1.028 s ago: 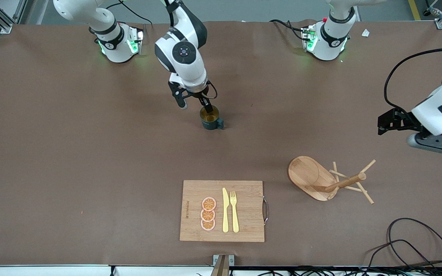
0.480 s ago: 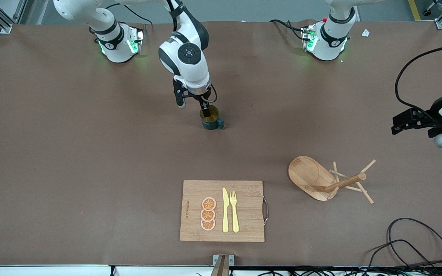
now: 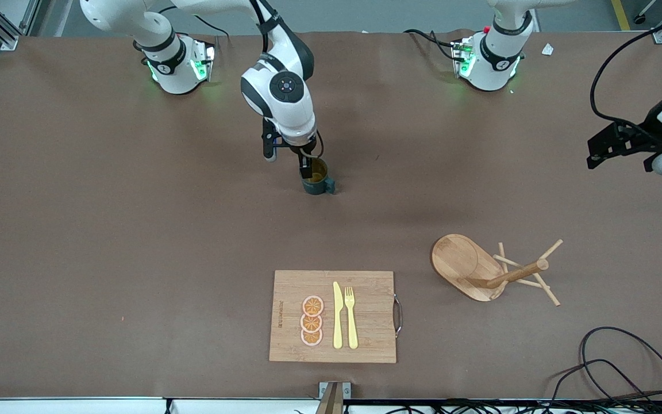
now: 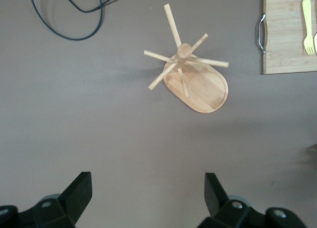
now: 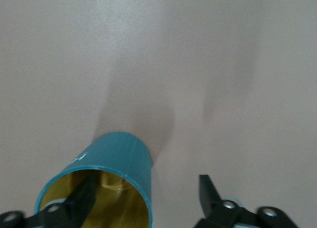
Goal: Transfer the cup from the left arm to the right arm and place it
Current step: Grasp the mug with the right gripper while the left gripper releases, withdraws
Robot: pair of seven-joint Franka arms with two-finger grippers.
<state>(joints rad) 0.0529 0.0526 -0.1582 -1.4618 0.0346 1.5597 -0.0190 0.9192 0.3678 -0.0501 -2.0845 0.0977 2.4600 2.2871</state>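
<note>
Front view first: the cup [image 3: 315,178] stood upright on the brown table [image 3: 107,230], farther from the front camera than the cutting board [image 3: 365,322], roughly in line with it. The right gripper [image 3: 291,160] was down at the cup, one finger dipped inside the rim and the other outside the wall on the side toward the right arm's base. The jaws straddled the wall but weren't pinched on it. The left gripper [image 3: 621,146] hung in the air out at the left arm's end of the table, jaws spread wide, empty, waiting. The wooden peg rack [image 3: 492,270] stood upright beside the cutting board, toward the left arm's end.

Left wrist view: both fingers [image 4: 79,193] were spread wide apart with nothing between, and the peg rack [image 4: 190,74] and a corner of the cutting board [image 4: 287,45] sat on the table below.

Right wrist view: the teal cup [image 5: 106,183] showed its tan-orange inside, one finger [image 5: 81,198] in it, the other [image 5: 208,191] outside with a gap to the wall
</note>
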